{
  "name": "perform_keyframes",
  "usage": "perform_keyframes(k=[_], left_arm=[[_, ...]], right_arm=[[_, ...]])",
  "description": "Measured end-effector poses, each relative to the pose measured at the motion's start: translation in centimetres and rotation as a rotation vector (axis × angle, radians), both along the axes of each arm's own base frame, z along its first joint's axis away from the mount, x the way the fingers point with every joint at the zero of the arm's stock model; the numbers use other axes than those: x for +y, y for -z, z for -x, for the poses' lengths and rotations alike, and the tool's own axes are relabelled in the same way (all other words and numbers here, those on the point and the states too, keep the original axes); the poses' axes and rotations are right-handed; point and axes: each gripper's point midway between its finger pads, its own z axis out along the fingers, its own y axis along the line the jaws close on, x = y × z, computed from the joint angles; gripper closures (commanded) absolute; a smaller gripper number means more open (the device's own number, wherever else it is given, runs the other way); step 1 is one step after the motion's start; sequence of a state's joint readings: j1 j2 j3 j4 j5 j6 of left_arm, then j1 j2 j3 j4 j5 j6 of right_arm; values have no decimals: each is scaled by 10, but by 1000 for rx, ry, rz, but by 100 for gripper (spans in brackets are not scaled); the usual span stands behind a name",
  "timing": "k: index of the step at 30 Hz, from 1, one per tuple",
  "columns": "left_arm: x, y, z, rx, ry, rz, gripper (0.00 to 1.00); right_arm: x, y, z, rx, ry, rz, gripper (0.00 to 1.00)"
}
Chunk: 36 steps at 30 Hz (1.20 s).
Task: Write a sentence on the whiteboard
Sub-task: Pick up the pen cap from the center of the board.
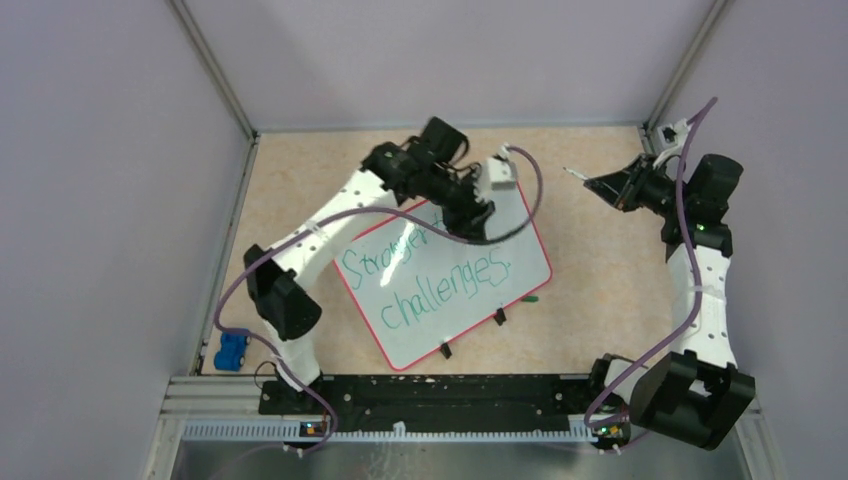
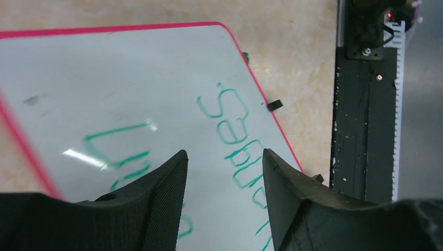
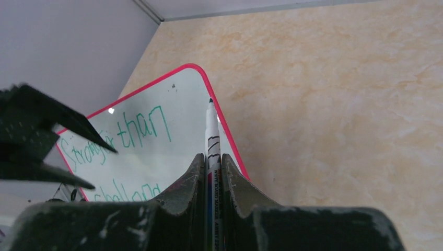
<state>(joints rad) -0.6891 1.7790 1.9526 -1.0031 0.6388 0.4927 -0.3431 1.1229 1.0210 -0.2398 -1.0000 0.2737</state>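
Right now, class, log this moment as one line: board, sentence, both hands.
whiteboard: flat on table | sentence: green, two lines, full stop written | left hand: open, over whiteboard | right hand: shut on marker, off whiteboard

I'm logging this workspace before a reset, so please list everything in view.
whiteboard: one, white with red-pink rim, lying at an angle mid-scene
sentence: one, green, two lines on the whiteboard
clips: two, black, whiteboard's near edge
marker: one, white with green tip, in the right claw
green piece: one, green, beside whiteboard's right edge
blue object: one, blue, near-left corner
table: one, beige, under everything
left claw: one, black, open above the writing
right claw: one, black, shut on the marker
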Motion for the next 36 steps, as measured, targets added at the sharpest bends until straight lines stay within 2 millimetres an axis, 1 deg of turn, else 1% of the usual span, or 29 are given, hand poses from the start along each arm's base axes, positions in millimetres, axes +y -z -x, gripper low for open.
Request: perform_keyframes(k=[1,2,3,5,7,9,11,13,15,17,21,23,26,32,36], left_arm=[[-16,13,12,8,45,-27,43],[-26,23,21,16,76,-49,44],[-40,36,34,24,119,-72,46],[-58,59,58,38,188,-111,49],[-71,80,78,41,245,-135,51],[-80,97,93,36,284,-149,52],[-89,111,103,23,312,-153,54],[-100,120,108,13,336,-151,56],[-111,127,110,-2,354,-138,57],[-122,140,109,-17,368,-136,57],[-134,169,105,-37,380,-161,58],[-137,183,102,-44,380,-178,58],[-142,200,97,-53,376,-200,58],[-151,220,80,-102,358,-239,59],[-153,229,75,-117,357,-258,59]], right_arm=[[-1,-1,-1,-4,7,-1,100],[-2,-3,-2,-10,13,-2,100],[-3,-3,-3,-11,16,-3,100],[-6,-6,-4,-14,29,-13,100],[-16,-10,-5,-17,59,-31,100],[-27,-14,-7,-26,90,-41,100],[-35,-17,-8,-31,115,-52,100],[-40,-19,-8,-33,127,-61,100],[-43,-22,-9,-35,135,-70,100],[-47,-26,-9,-42,144,-74,100],[-55,-36,-9,-61,157,-84,100],[-56,-41,-9,-65,157,-93,100],[-56,-44,-9,-69,153,-102,100],[-53,-49,-8,-87,133,-108,100],[-52,-50,-7,-92,122,-107,100]])
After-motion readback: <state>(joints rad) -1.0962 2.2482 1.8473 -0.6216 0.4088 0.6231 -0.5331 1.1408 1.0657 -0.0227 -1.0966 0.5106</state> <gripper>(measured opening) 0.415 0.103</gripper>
